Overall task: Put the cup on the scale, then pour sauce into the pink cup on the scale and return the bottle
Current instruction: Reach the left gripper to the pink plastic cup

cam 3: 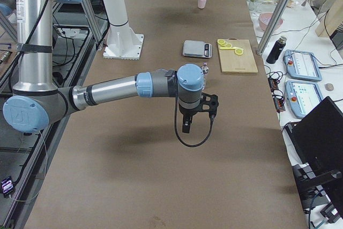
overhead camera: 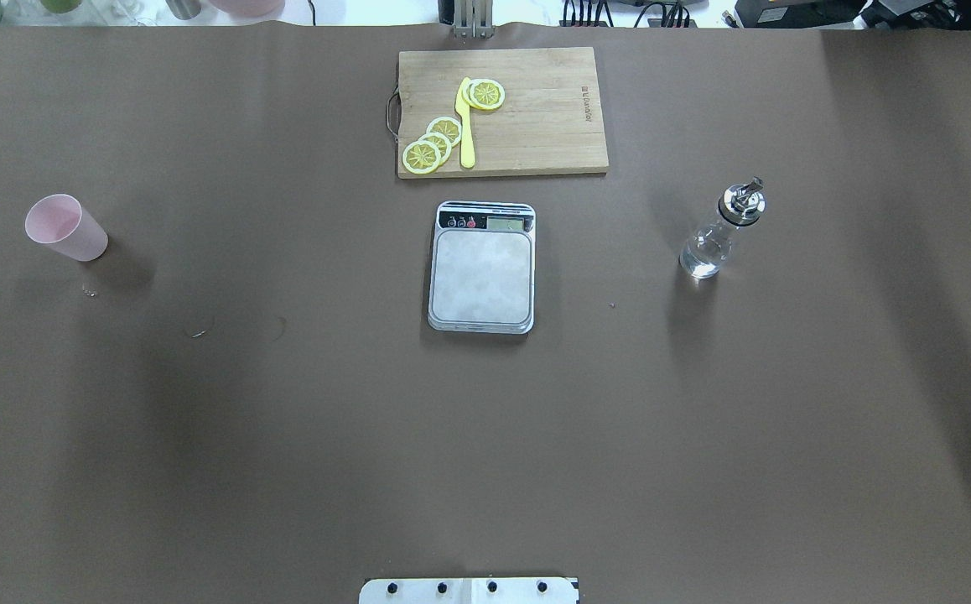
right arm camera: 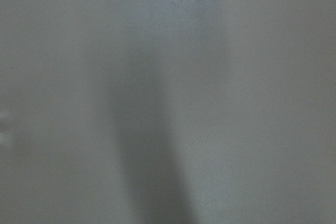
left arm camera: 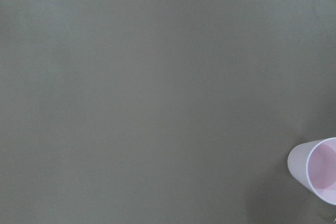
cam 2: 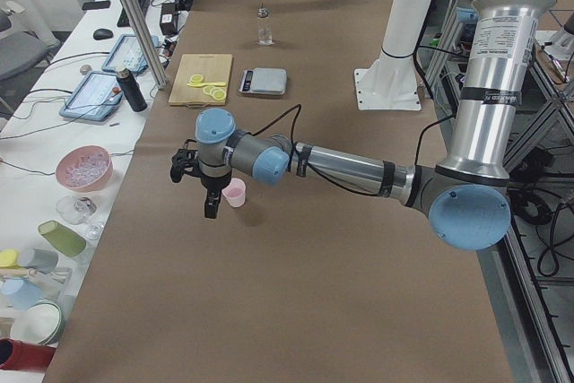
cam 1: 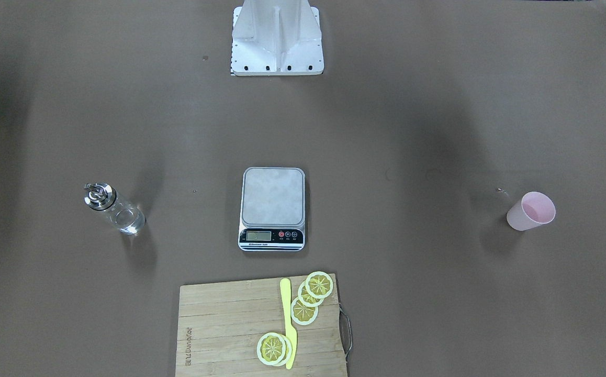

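Brown paper covers the table [cam 1: 439, 293], and in the front-facing view the scale [cam 1: 273, 207] sits at its middle with the platform bare. The pink cup [cam 1: 532, 211] stands upright well off to the robot's left and the bottle [cam 1: 113, 208] well off to its right. A wooden cutting board [cam 1: 224, 324] with lemon slices [cam 1: 311, 296] and a yellow knife [cam 1: 288, 324] lies just beyond the scale. The overhead view gives the same layout: cup [overhead camera: 64, 226], scale [overhead camera: 482, 268] and bottle [overhead camera: 716, 239] in a row, each well apart, with no gripper over any of them. From the left end, the left gripper [cam 2: 210, 204] hangs above the table with its fingers pointing down. The cup [cam 2: 235, 192] shows just beside it in the picture, standing free on the paper and not between the fingers; the jaws are apart. From the right end, the right gripper [cam 3: 186, 126] likewise hangs fingers-down above bare paper. The bottle [cam 3: 204, 68] peeks out past the wrist, untouched, and the jaws are again apart. The left wrist camera catches only the cup [left arm camera: 317, 170] at its lower right corner, with no fingers showing. The right wrist camera shows only blurred paper.
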{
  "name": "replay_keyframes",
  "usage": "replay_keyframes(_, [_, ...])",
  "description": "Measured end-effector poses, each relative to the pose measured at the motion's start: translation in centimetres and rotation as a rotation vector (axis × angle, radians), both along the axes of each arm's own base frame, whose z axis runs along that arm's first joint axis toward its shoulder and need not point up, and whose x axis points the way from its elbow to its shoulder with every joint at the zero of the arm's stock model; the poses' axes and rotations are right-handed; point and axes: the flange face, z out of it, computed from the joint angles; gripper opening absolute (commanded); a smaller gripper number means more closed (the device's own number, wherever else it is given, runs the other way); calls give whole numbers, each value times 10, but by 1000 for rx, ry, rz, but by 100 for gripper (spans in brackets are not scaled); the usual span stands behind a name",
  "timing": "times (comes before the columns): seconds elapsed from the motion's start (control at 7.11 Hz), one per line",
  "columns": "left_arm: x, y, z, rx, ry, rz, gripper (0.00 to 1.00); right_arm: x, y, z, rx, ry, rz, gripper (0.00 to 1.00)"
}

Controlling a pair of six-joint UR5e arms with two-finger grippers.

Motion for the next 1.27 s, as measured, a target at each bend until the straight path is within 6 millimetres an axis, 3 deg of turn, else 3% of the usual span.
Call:
replay_keyframes(0.42, [57, -11, -6, -44, 26, 6, 98, 0, -9, -4, 97, 5, -5, 100])
replay_keyframes(0.84, [97, -27, 38, -36, 35, -4, 97, 0, -11, 3, 158, -1, -2, 100])
replay_keyframes(1.27, [119, -23, 47, -38, 38, 21, 95, 0, -11, 4, 161, 0, 0, 100])
